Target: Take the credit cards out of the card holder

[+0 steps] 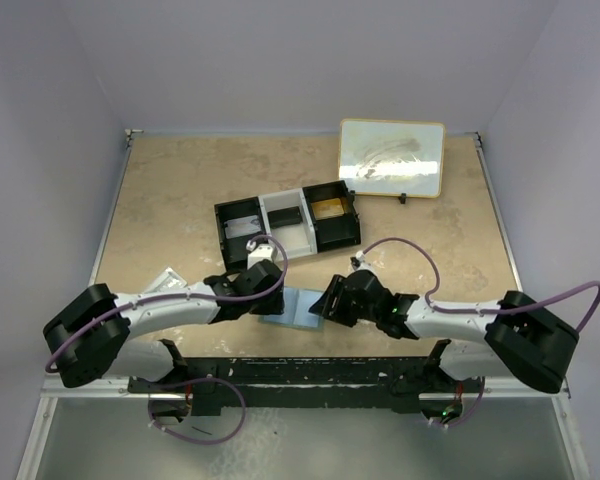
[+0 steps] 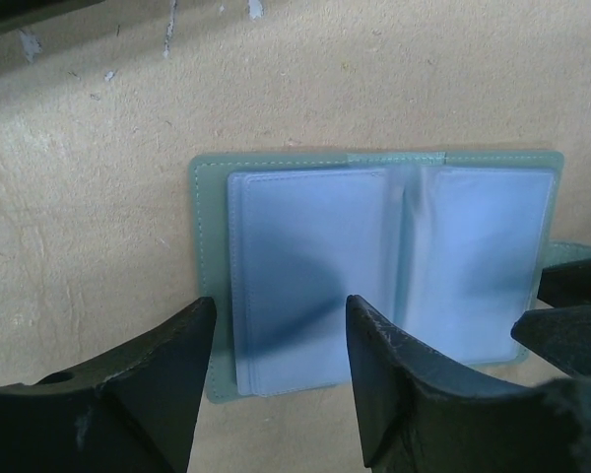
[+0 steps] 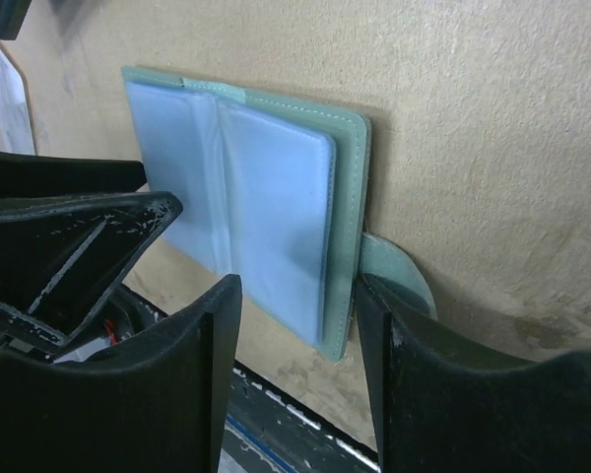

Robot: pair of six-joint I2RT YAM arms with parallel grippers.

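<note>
Holder [image 2: 374,246] lying open on surface [image 2: 79,197], looking light, floppy, slick-sleeved. Left claw [image 2: 281,345], right claw [image 3: 295,315], both released, straddling 9 and 3 o'clock edges, likeliest holds.

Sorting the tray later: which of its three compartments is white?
The middle compartment of the tray: its inside is white, while the left compartment and right compartment flanking it are black.

A three-compartment tray [image 1: 292,238] mid-table; framed board [image 1: 391,157], perhaps a whiteboard, behind it
</note>
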